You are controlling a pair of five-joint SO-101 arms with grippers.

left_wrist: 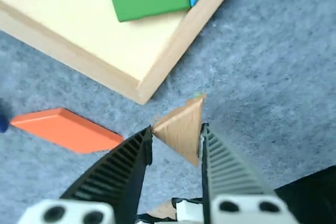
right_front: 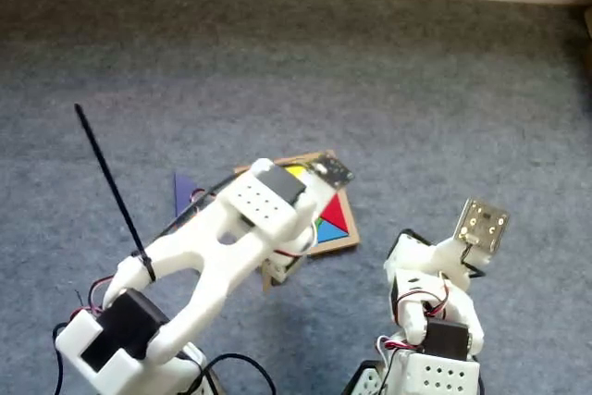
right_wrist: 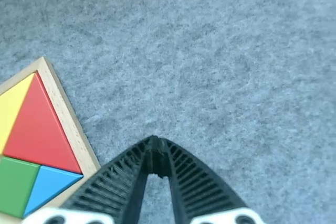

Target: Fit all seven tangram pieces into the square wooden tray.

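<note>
Left claw (left_wrist: 176, 129) pinching wooden triangle (left_wrist: 184, 121) off tray's (right_wrist: 70, 116) 7 o'clock corner — right claw (right_wrist: 156, 156) pressed together.

Grey carpeted bench (right_front: 416, 90). Lying directly on it: square wooden tray (left_wrist: 79, 30); flat orange parallelogram piece (left_wrist: 65, 129) near tray corner; dark blue triangular piece (right_front: 183, 193).

Carpet (right_wrist: 220, 51) beside the tray (right_wrist: 67, 119) lies open. Tray corner and orange piece (left_wrist: 65, 129) hem the left gripper (left_wrist: 176, 129), which grips a triangle (left_wrist: 184, 116).
</note>
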